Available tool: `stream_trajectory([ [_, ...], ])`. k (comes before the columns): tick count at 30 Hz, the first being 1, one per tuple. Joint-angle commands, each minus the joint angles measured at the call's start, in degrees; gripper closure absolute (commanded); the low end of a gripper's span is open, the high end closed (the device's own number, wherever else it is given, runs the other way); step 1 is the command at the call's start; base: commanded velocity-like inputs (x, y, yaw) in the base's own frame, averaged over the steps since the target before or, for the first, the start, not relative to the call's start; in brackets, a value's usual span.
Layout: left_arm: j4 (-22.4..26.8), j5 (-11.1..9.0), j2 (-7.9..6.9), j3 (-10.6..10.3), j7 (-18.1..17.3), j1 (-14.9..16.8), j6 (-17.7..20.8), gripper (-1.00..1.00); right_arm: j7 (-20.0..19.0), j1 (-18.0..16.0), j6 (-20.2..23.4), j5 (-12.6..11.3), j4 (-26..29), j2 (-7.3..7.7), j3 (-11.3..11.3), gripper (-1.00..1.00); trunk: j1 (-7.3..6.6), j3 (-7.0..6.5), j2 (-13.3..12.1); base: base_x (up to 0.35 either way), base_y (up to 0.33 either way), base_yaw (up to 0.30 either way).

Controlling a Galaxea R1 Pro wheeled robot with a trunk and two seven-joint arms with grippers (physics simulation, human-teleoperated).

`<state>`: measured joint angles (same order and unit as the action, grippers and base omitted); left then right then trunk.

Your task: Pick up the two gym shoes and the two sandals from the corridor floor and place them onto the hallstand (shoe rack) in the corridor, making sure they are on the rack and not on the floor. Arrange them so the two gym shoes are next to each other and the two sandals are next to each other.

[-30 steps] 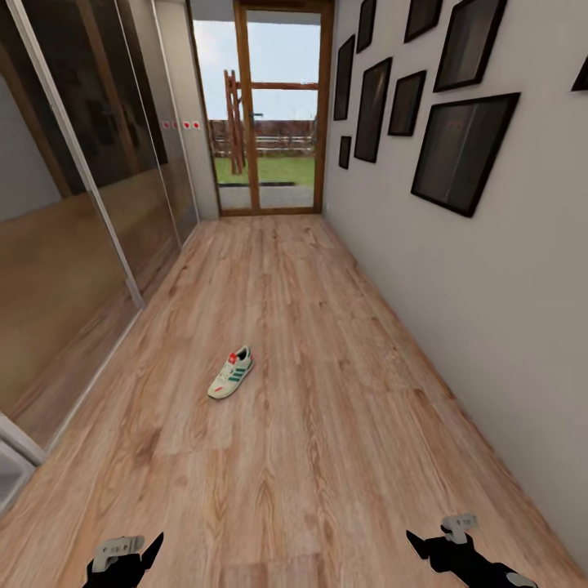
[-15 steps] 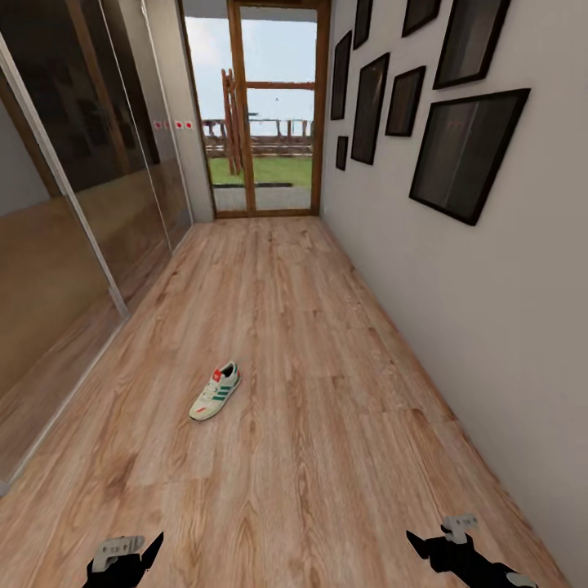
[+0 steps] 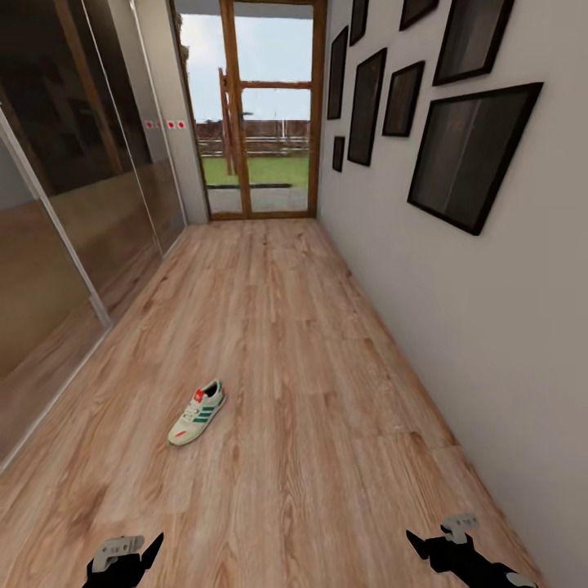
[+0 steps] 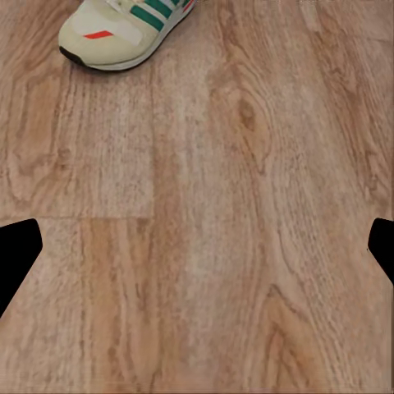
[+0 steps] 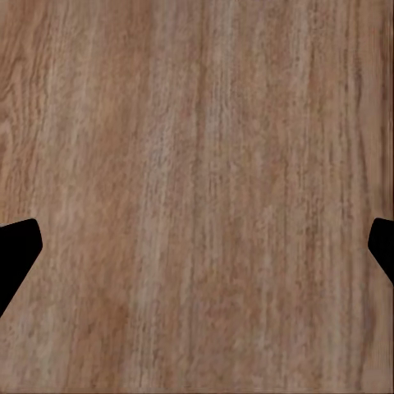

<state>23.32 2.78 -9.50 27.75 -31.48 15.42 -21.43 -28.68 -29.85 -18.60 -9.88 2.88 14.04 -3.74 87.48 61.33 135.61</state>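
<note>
One gym shoe (image 3: 197, 413) lies on its sole on the corridor floor (image 3: 310, 392), ahead and left of centre — well short of the glass door (image 3: 257, 114). My left gripper (image 4: 197, 246) and right gripper (image 5: 197, 246) hang over bare planks, fingers spread wide, holding nothing.

glass door (image 3: 257, 114) far end | black picture frames (image 3: 469, 151) right wall | mirrored wardrobe panels (image 3: 73, 163) left

You have one gym shoe (image 3: 197, 413), cream-white with green side stripes and a red-orange patch, on the corridor floor (image 3: 327, 425) of light brown wood-grain planks, beside black picture frames (image 3: 469, 155) on a white wall.
</note>
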Motion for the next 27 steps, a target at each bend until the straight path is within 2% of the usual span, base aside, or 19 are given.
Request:
stream_trajectory([
  [1,-0.03,0.3,0.03,0.46,-0.43,0.05,-0.14,-1.0,-0.24,-0.03,-0.12,-0.58,-0.06,0.0,-0.39,-1.0,0.02,0.05,0.02,0.293,-0.143,0.0],
  [15,-0.03,0.36,0.02,0.46,-0.4,0.09,-0.12,-1.0,-0.24,-0.03,-0.12,-0.58,-0.06,-0.05,-0.44,-1.0,0.02,0.05,0.02,0.293,-0.143,0.0],
  [21,0.25,0.35,0.17,0.46,0.0,0.11,0.0,-1.0,-0.21,-0.03,-0.19,-0.63,0.25,-0.58,-0.54,-1.0,0.02,0.05,0.02,0.293,-0.15,0.0],
  [23,0.55,0.33,0.46,0.4,0.49,0.32,0.02,-1.0,-0.2,-0.03,-0.23,-0.64,0.7,-1.49,-0.55,-1.0,0.02,0.05,0.02,0.293,-0.174,0.0],
  [24,0.77,0.35,1.12,0.31,1.48,0.56,0.09,-1.0,-0.17,-0.03,-0.27,-0.62,1.62,-2.9,-0.53,-1.0,0.02,0.05,0.02,0.293,-0.184,0.0],
  [26,1.09,0.43,2.14,0.19,3.11,0.76,0.2,-1.0,0.17,-0.03,-0.3,-0.56,3.32,-4.57,-0.51,-1.0,0.02,0.05,0.02,0.293,-0.188,0.0],
  [27,1.59,0.59,3.33,0.06,5.22,0.97,0.36,-1.0,1.37,-0.03,-0.28,-0.48,5.73,-6.32,-0.53,-1.0,0.02,0.05,0.02,0.293,-0.192,0.0],
])
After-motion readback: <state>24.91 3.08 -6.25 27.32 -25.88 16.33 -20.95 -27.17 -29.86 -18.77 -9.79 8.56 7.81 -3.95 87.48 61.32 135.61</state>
